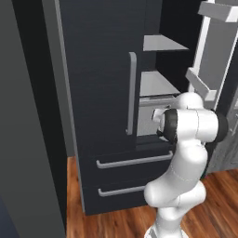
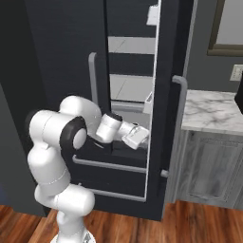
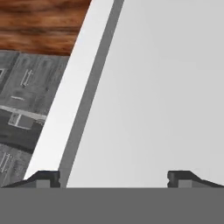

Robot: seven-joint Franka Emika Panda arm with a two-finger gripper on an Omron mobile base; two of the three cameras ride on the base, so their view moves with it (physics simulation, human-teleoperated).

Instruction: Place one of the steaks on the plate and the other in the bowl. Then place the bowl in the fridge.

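Observation:
The tall black fridge point(image 1: 100, 93) point(image 2: 61, 52) stands in front of me with its right door point(image 2: 167, 109) swung open. Grey inner shelves point(image 1: 155, 83) point(image 2: 129, 88) show bare in the gap. My gripper point(image 3: 113, 178) is open, its fingertips point(image 3: 43, 177) spread wide with nothing between them. It faces the pale inner face of the open door point(image 3: 162, 87) from close up. The white hand point(image 2: 136, 136) reaches into the gap at about the height of the lower shelf. The steaks, the plate and the bowl are out of view.
White door bins point(image 1: 202, 83) jut from the open door on the right. Two lower drawers with grey bar handles point(image 1: 132, 161) sit under the arm. A marble counter on grey cabinets point(image 2: 213, 114) stands right of the door. The floor point(image 1: 125, 223) is wood.

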